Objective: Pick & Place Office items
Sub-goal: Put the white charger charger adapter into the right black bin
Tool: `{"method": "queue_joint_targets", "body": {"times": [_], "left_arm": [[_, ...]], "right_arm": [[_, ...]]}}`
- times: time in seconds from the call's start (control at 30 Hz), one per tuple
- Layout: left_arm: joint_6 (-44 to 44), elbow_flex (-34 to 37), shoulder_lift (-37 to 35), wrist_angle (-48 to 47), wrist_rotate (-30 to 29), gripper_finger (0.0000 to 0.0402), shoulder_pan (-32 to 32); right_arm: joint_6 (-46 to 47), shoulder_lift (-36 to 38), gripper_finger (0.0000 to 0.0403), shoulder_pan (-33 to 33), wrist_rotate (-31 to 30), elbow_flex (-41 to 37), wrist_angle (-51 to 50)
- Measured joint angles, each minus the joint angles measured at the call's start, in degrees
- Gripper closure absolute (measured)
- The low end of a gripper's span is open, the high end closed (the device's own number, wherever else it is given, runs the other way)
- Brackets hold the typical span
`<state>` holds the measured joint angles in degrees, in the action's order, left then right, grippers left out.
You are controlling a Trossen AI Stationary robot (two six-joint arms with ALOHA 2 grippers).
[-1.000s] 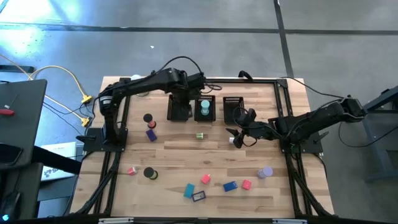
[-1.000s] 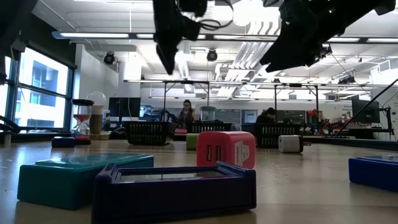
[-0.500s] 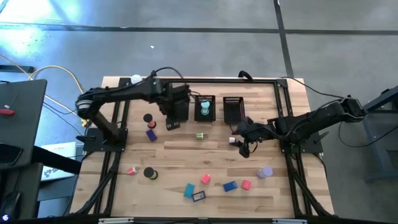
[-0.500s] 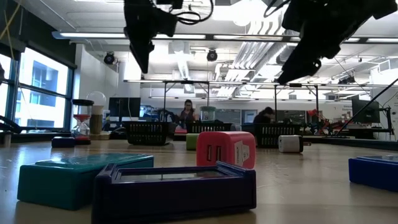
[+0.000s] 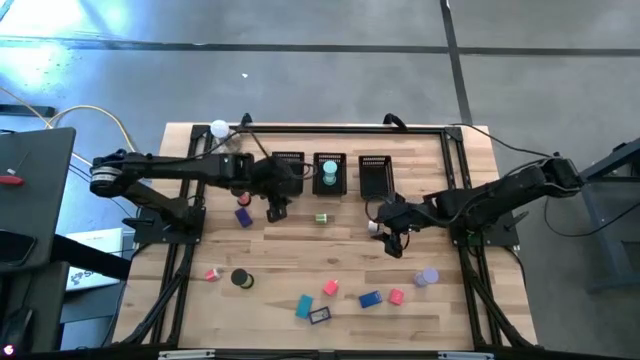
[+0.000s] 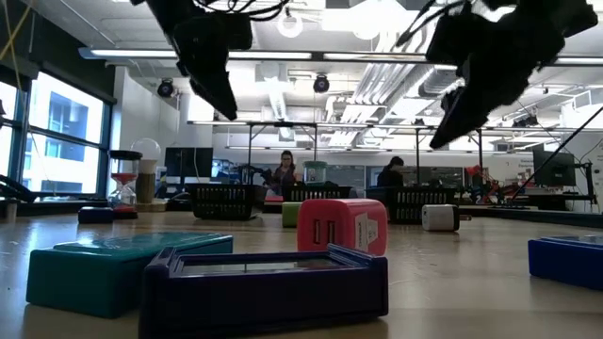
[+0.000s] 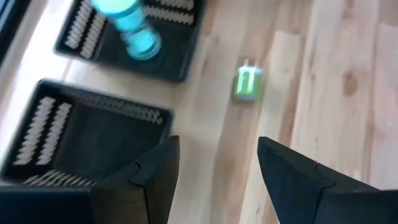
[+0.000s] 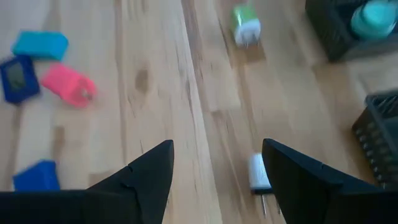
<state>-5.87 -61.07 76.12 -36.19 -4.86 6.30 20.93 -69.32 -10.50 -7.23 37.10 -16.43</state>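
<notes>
The wooden desk (image 5: 300, 250) carries three mesh bins (image 5: 375, 176) near both end effectors, and small colored blocks (image 5: 330, 288) well apart from them

Overhead, table-level, two wrist views

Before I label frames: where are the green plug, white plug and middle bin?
green plug (image 7: 247, 83), left wrist view, its green body
white plug (image 8: 258, 172), right wrist view, its white body
middle bin (image 5: 330, 187), high view, its front rim
</notes>
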Motion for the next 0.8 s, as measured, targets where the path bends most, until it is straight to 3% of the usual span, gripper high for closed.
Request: {"method": "queue_joint_targets", "body": {"times": [0.17, 0.43, 0.8], "left_arm": [[2.54, 4.08, 0.31, 8.23, 0.02, 0.0192, -2.65], [2.82, 5.08, 0.35, 11.70, 0.02, 0.0192, -5.39], [4.35, 5.08, 0.35, 15.91, 0.09, 0.0192, -8.01]], "right_arm": [[-1.71, -4.58, 0.0169, -0.04, 0.09, 0.00, 0.00], [-1.25, -9.81, 0.0169, 0.00, -0.57, 0.00, 0.61], [-3.14, -10.66, 0.0169, 0.00, -3.06, 0.00, 2.23]]}}
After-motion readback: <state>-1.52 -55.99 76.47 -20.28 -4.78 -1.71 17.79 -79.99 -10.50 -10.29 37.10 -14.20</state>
